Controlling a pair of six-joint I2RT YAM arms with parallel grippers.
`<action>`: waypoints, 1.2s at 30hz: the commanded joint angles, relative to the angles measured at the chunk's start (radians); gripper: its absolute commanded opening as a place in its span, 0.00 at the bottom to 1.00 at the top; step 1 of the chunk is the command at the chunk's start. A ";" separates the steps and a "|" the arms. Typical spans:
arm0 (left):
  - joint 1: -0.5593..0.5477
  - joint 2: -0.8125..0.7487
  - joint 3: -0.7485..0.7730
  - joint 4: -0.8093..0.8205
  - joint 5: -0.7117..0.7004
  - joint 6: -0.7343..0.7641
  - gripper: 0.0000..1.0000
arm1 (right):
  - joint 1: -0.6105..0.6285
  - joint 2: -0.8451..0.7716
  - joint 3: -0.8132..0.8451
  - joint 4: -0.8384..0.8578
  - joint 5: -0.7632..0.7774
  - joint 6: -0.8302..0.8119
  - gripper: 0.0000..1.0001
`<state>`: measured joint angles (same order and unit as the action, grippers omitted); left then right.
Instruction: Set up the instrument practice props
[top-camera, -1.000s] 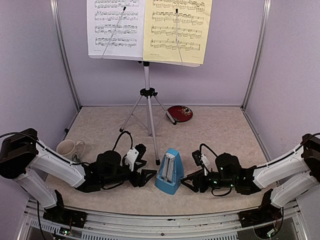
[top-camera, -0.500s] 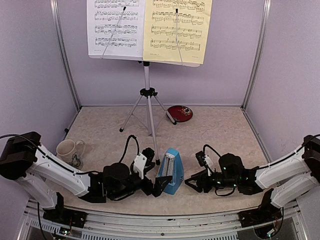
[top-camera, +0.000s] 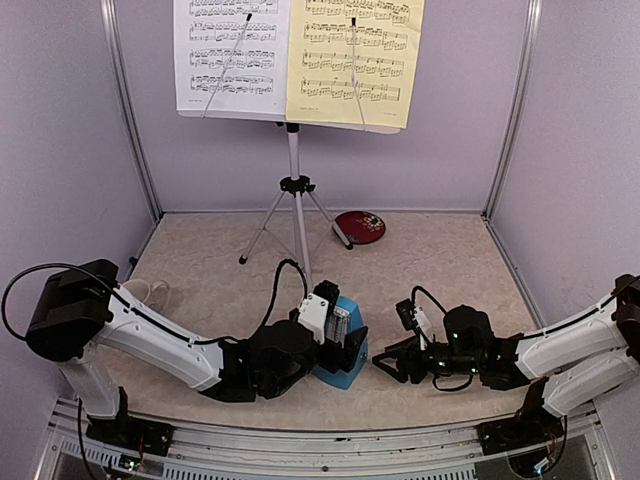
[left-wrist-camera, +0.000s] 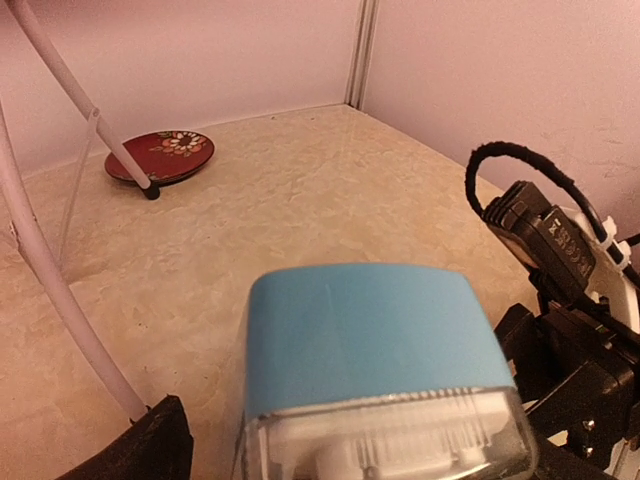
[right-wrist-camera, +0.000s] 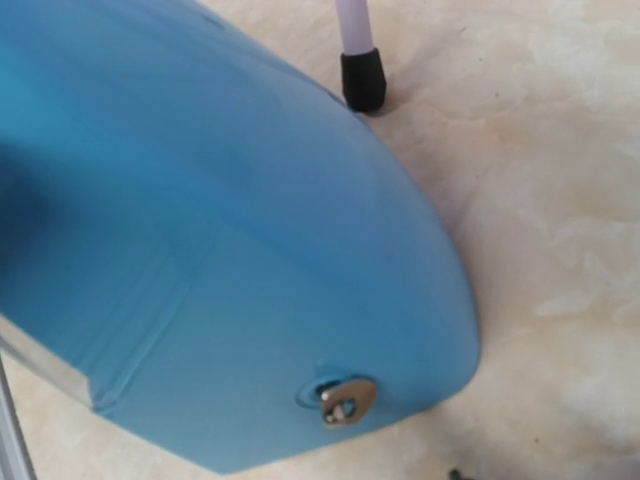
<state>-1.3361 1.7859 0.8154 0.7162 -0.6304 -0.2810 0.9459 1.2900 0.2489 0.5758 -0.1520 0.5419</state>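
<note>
The blue pyramid metronome (top-camera: 338, 372) stands at the table's front centre, its clear cover facing the left wrist camera (left-wrist-camera: 370, 330). My left gripper (top-camera: 342, 338) is open and straddles the metronome's upper part. One black finger (left-wrist-camera: 160, 445) shows with a gap to the cover. My right gripper (top-camera: 388, 364) is open just right of the metronome, close to the blue side with the winding key (right-wrist-camera: 343, 400), holding nothing. The music stand (top-camera: 300, 123) on its tripod (top-camera: 296, 200) carries a white sheet (top-camera: 232, 55) and a yellow sheet (top-camera: 355, 60).
A red plate (top-camera: 360, 227) lies behind the tripod's right leg. The mug (top-camera: 150, 292) sits at the left, mostly hidden behind my left arm. A tripod foot (right-wrist-camera: 362, 80) rests close behind the metronome. Purple walls enclose the table.
My left gripper has swung right from beside the metronome until its open jaws stand over it. The right gripper has backed off slightly to the right. The metronome has stayed put.
</note>
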 joint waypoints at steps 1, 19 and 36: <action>-0.006 0.015 0.029 -0.045 -0.058 0.036 0.86 | -0.009 -0.014 -0.017 0.019 0.019 -0.015 0.53; -0.020 -0.039 0.091 -0.125 -0.127 0.183 0.57 | -0.010 0.004 0.028 0.010 0.018 -0.064 0.52; -0.154 -0.173 0.130 -0.020 -0.253 0.887 0.45 | 0.007 -0.034 0.033 0.153 -0.060 -0.191 0.48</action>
<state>-1.4868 1.6939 0.9009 0.5789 -0.8387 0.3981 0.9466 1.2739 0.2661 0.6659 -0.1810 0.4038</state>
